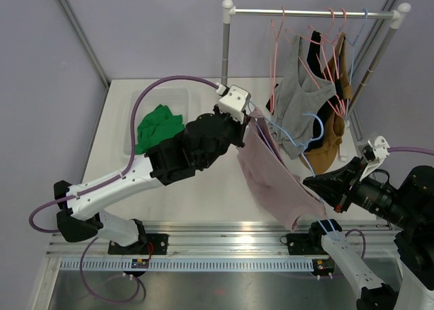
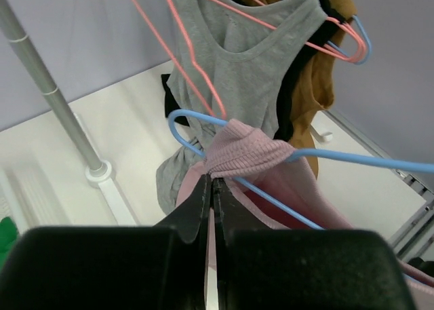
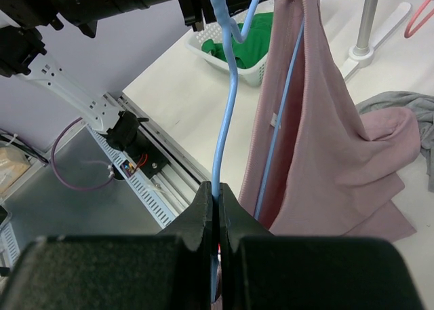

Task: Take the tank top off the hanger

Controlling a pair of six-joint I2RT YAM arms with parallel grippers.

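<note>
A pink tank top hangs on a blue hanger held in the air between my two arms, in front of the clothes rack. My left gripper is shut on the bunched pink shoulder strap at the hanger's upper end; the blue hanger runs through the strap. My right gripper is shut on the hanger's blue wire at its lower end. In the right wrist view the right gripper pinches the wire and the pink top hangs above the table.
A metal rack at the back right holds a grey tank top and black and brown garments on pink hangers. A white basket with a green cloth stands at the back left. The rack's post is left of the left gripper.
</note>
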